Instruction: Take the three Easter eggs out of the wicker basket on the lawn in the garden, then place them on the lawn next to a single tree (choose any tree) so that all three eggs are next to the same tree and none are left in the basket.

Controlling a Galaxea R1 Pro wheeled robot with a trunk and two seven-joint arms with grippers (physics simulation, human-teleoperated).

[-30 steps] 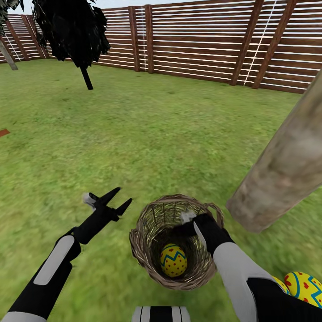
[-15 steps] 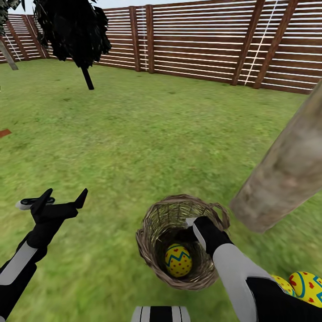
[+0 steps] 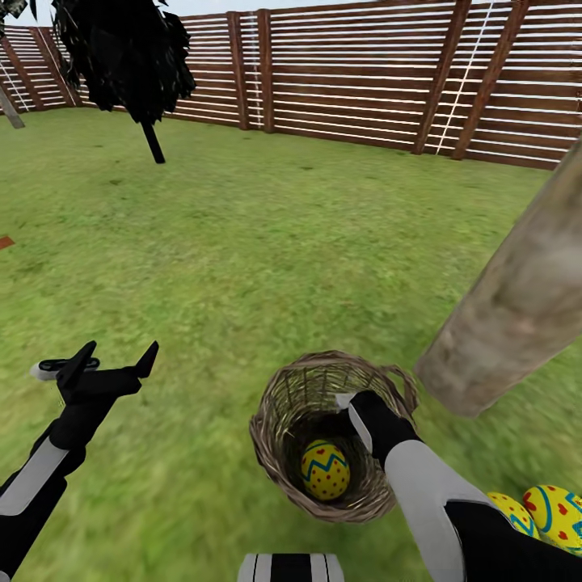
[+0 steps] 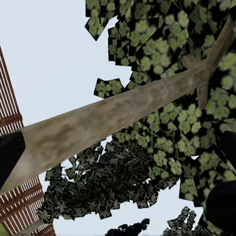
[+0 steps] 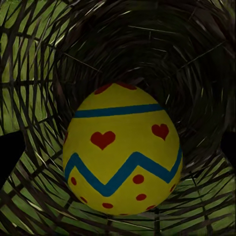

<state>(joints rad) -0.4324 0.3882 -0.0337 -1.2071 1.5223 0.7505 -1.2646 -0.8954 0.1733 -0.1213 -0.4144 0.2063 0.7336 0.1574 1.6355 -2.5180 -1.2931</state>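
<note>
The wicker basket (image 3: 275, 420) stands on the lawn (image 3: 267, 242) just left of the tree (image 3: 517, 307) trunk's foot. One Easter egg (image 3: 325, 470) lies inside it, yellow with a blue zigzag and red dots. My right arm reaches into the basket; in the right wrist view the right gripper (image 5: 118, 147) is open, its dark fingers (image 5: 10, 155) at either side of the egg (image 5: 123, 152), apart from it. Two more eggs (image 3: 558, 511) lie on the grass by the trunk, beside my right forearm. My left gripper (image 3: 117, 354) hovers open and empty, left of the basket.
A brown slatted fence (image 3: 364, 73) closes the lawn at the back. A narrow black-leaved tree (image 3: 129, 56) stands far left. The left wrist view looks up at the pale trunk (image 4: 113, 118) and its leafy crown (image 4: 162, 44). Open grass stretches ahead.
My left arm swung out to the left and turned, staying open. The basket and the egg in it shifted slightly right. The head view drifted a little.
</note>
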